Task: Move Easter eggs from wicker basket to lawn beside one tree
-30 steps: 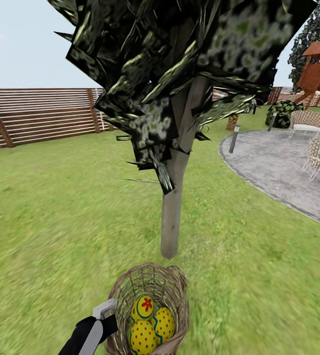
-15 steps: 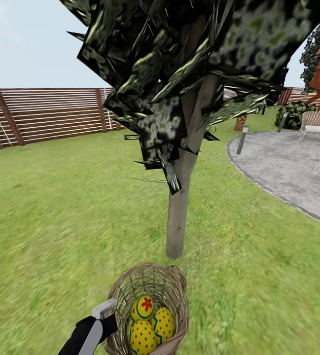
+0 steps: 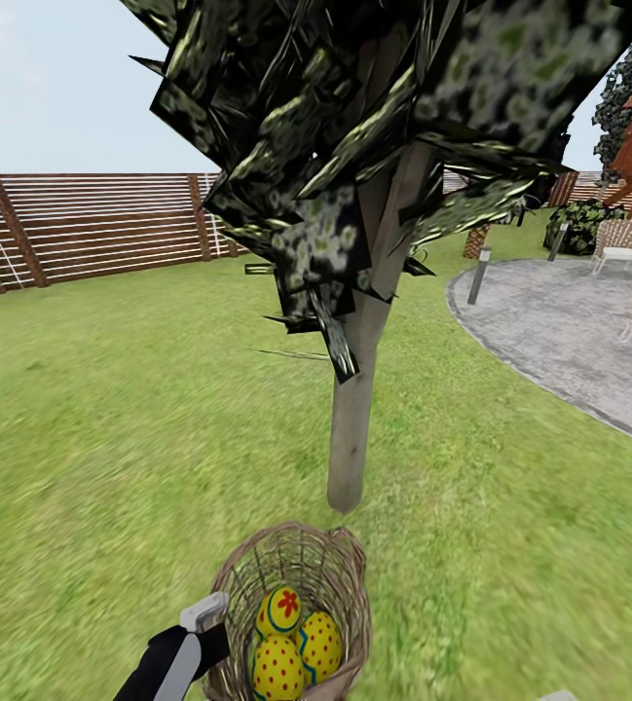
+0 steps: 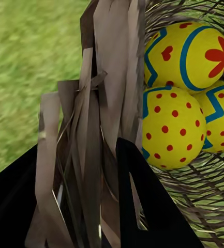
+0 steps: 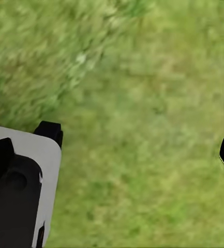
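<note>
Basket (image 3: 291,604) cut off by the head view's lower edge at 6 o'clock; open brown weave, round, sits just short of the tree (image 3: 354,428). Three smooth yellow eggs inside, touching: flower egg (image 3: 279,610), dotted egg (image 3: 278,668), zigzag egg (image 3: 321,645). Left hand (image 4: 99,206) clamps the basket's rim, one finger (image 4: 143,206) inside the wall; outer fingertip hidden by wicker strips. Right hand (image 5: 143,150) spread wide over blurred lawn (image 5: 143,103), holding nothing. Trunk smooth, pale grey; leaves flat, angular.
</note>
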Controlling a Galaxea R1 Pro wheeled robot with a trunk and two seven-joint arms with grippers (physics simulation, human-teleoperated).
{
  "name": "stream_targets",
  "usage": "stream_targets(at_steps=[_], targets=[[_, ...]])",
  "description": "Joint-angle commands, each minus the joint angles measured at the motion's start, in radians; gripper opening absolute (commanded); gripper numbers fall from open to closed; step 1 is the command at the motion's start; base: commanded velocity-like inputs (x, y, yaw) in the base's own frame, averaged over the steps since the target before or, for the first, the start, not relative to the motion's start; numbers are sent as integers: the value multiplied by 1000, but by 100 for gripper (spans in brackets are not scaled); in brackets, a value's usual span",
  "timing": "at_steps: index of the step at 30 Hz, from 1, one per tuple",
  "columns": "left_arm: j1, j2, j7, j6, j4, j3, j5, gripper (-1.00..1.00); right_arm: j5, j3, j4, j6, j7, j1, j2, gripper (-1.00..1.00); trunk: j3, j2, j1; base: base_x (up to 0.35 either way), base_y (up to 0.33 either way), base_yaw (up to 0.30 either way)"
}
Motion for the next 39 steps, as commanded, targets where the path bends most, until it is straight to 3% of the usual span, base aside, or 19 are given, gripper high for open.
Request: stream_targets(at_steps=[1,5,17,22,39], targets=[[-1,-1,7,2,-4,3,16,-100,11,3,3,3,3,-3,-1,100,-1,-1,0,0,0,0],[0,-1,8,5,-6,3,18,-100,11,3,19,3,2,-7,-1,100,-1,-1,0,0,0,0],[-1,-1,11,5,-29,2,18,-100,12,3,19,1,2,-8,-1,100,-39,-85,46,0,0,0],[-1,10,13,5,-36,74,18,-100,11,3,19,1,2,-7,-1,100,-55,-120,65,0,0,0],[-1,13,14,6,-36,77,18,-100,6,3,18,3,4,-8,-1,100,-128,-239,131,4,0,0]])
